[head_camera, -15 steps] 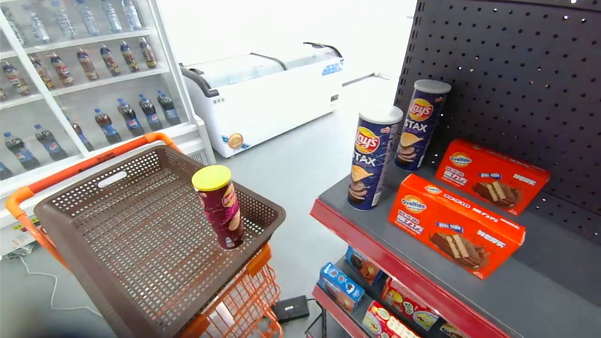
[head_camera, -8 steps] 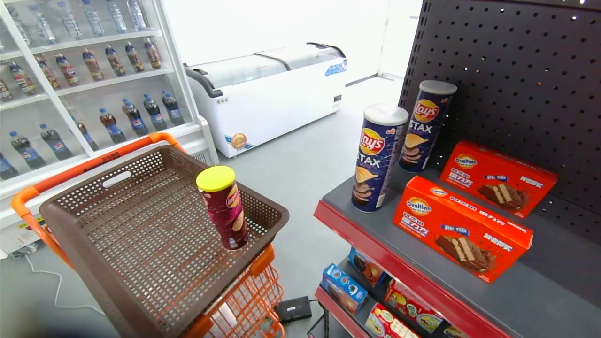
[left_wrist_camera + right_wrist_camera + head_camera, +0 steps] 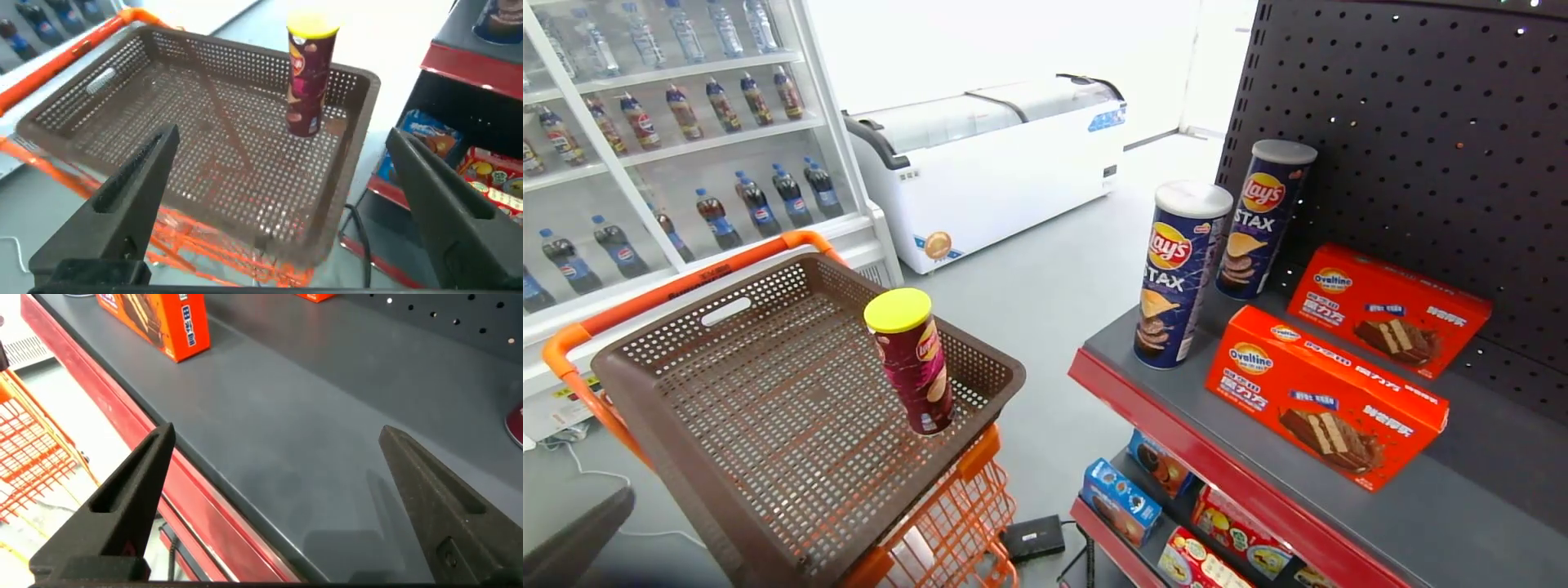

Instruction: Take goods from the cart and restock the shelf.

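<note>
The left gripper [image 3: 282, 135], spread wide, is hovering at the near side of the brown perforated plastic basket [image 3: 768, 408]. Beyond it the glossy maroon cylindrical can with a yellow lid [image 3: 908, 359] is standing upright at the basket's shelf-side edge, so this arm is looking nearer. The right gripper [image 3: 276, 431], also spread, is hanging over the smooth grey shelf [image 3: 1462, 506].

maroon chip can [image 3: 913, 367], yellow lid | upright | in brown cart basket [image 3: 792, 282] | corner nearest shelf [image 3: 1462, 506]
</note>
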Robot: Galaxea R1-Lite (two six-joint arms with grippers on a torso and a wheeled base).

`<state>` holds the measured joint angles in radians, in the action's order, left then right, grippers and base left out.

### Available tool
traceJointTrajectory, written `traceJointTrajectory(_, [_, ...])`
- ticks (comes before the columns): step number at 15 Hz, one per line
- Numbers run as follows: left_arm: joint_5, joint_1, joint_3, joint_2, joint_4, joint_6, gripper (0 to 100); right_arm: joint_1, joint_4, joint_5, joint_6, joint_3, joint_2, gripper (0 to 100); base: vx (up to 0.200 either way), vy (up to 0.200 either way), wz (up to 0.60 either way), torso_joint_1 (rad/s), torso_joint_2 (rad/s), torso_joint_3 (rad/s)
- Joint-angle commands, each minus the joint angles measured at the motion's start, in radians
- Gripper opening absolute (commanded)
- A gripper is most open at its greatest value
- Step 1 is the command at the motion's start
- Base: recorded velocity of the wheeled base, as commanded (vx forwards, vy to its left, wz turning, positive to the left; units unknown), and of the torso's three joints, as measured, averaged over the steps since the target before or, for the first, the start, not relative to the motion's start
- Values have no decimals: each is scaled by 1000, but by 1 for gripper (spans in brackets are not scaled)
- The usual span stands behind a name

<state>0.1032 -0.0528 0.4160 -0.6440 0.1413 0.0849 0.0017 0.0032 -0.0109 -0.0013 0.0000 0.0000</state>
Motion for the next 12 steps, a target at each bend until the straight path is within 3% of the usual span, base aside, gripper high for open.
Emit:
traceJointTrajectory(1, [13,-25,26,-347,129,9,100,0,0,0,0,0,0,100,0,0,0,0,0,0])
traceJointTrajectory(4, [13,-67,29,-505,216,6,100,0,0,0,0,0,0,100,0,0,0,0,0,0])
traceJointTrajectory(9, [6,-173,38,-858,641,10,100,0,0,0,0,0,0,100,0,0,0,0,0,0])
traceJointTrajectory(12, [6,-173,38,-987,765,10,100,0,0,0,0,0,2,100,0,0,0,0,0,0])
